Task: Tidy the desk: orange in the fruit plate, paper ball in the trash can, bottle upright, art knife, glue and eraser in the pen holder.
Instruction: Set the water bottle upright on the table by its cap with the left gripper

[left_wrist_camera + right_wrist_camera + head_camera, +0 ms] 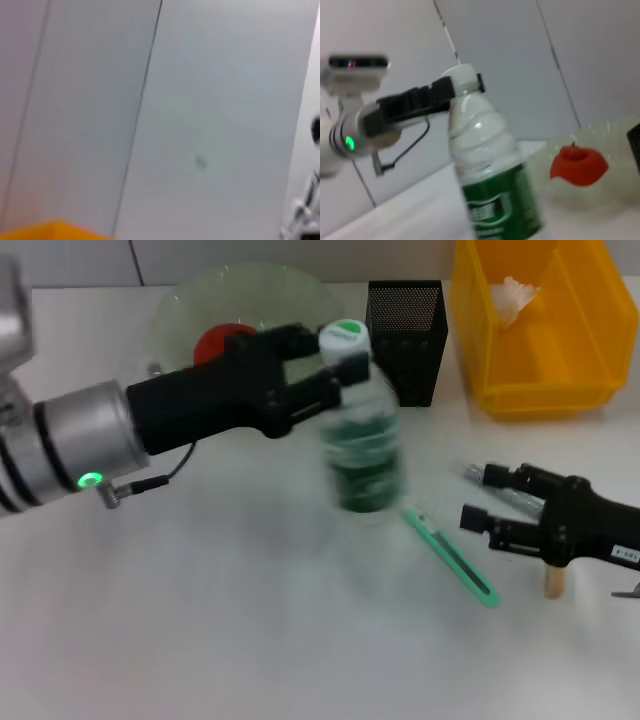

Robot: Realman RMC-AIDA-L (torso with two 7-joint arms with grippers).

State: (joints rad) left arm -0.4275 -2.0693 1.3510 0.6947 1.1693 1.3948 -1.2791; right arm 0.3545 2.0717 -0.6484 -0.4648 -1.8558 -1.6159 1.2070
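While the left end effector (325,365) reaches in from the left over the white bench (230,620), its black fingers (300,340) sit on either side of the neck of the bottle (362,445), just under the white cap (345,337). The fingers look closed around the neck, though blur makes the contact hard to judge. The bottle is clear with a green label and is near upright over the middle of the bench, leaning slightly. In the right wrist view the same bottle (487,170) shows tilted, with the left end effector (452,90) at its cap.

Behind the left arm lies the clear fruit plate (190,310) with the orange (222,340) in it; the right wrist view shows the orange (578,165) resting in the plate too. Just right of the cap stands the black mesh pen holder (410,335). Further right is the yellow trash can (540,330), with the white paper ball (518,295) inside near its left wall.

The right end effector (478,497) hovers low at the right of the bench, fingers apart and holding nothing. The green art knife (450,558) lies flat on the bench between the bottle and that end effector. A small tan thing (553,583), perhaps the eraser, shows beneath the right arm.
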